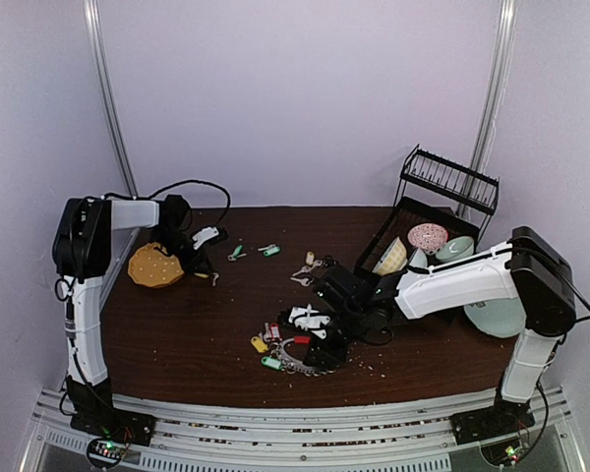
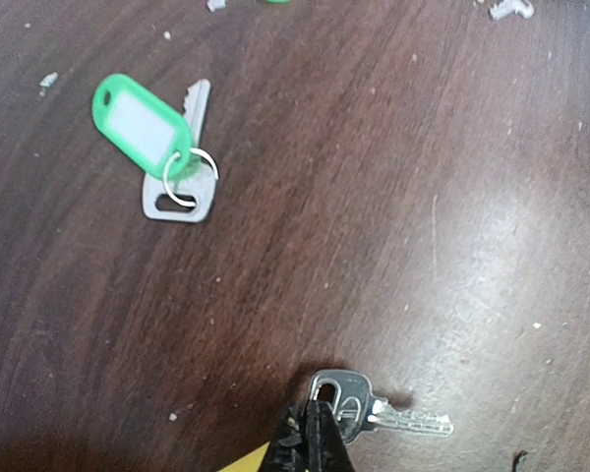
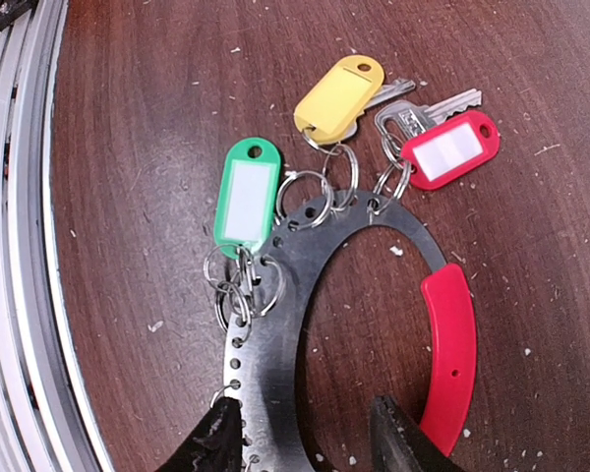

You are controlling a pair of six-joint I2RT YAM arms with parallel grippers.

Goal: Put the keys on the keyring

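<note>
Our left gripper (image 2: 315, 435) pinches a silver key (image 2: 376, 409) by its head, well apart from the keyring (image 3: 267, 339). Our right gripper (image 3: 310, 441) stands with fingers spread over the keyring's metal band. We judge the pick-up done; next, the key must travel there.

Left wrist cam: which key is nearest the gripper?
The yellow-tagged silver key, at the tips of the shut left gripper; the green-tagged key lies well away.

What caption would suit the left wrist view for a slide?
A silver key pinched by its head in the left gripper, on the table; a green-tagged key lies apart.
</note>
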